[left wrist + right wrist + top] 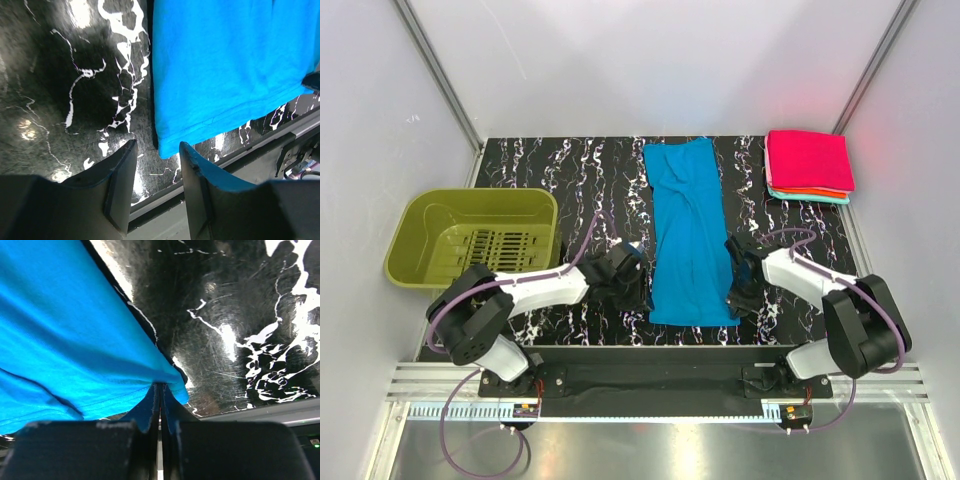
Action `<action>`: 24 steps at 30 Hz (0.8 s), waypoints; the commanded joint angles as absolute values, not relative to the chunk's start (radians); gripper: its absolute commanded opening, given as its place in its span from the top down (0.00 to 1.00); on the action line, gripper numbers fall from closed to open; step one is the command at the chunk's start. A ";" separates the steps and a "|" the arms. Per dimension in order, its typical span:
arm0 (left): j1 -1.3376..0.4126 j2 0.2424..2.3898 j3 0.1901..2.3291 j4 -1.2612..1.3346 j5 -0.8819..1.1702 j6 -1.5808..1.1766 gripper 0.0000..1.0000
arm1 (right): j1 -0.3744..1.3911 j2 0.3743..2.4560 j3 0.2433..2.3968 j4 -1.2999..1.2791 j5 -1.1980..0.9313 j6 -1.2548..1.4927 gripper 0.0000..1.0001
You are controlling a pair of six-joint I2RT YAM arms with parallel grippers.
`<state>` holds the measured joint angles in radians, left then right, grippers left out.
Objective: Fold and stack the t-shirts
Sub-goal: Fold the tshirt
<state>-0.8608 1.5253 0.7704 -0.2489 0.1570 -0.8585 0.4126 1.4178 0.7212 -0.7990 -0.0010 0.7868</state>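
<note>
Blue t-shirt (690, 235) sits pinched in right jaws, just beyond parted left jaws.

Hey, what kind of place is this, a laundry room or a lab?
Probably a robot test cell: white walls on metal framing, a black marbled table, left arm and right arm bolted at its edge.

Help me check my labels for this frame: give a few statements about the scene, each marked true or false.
1. The right pincer is shut on a corner of the shirt. True.
2. The left pincer grips the shirt. False: it stands open at the hem.
3. The stack lies at the far right. True.
4. The basket holds a shirt. False: no shirt shows in it.
</note>
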 commanded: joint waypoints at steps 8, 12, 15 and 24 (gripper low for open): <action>-0.891 1.532 0.735 -0.149 0.199 -0.900 0.83 | 0.428 1.353 0.874 -0.943 0.035 0.758 0.75; -0.894 1.502 0.709 -0.153 0.204 -0.914 1.00 | 0.426 1.342 0.870 -0.963 0.003 0.744 0.72; -0.893 1.465 0.681 -0.173 0.190 -0.925 1.00 | 0.425 1.339 0.845 -0.962 -0.028 0.727 0.72; -0.896 1.335 0.620 -0.190 0.172 -0.959 1.00 | 0.384 1.330 0.802 -0.963 -0.054 0.664 0.76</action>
<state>-0.8909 1.3876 0.6239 -0.2058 0.1844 -0.9421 0.3946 1.3571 0.8108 -0.9436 -0.0284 0.6971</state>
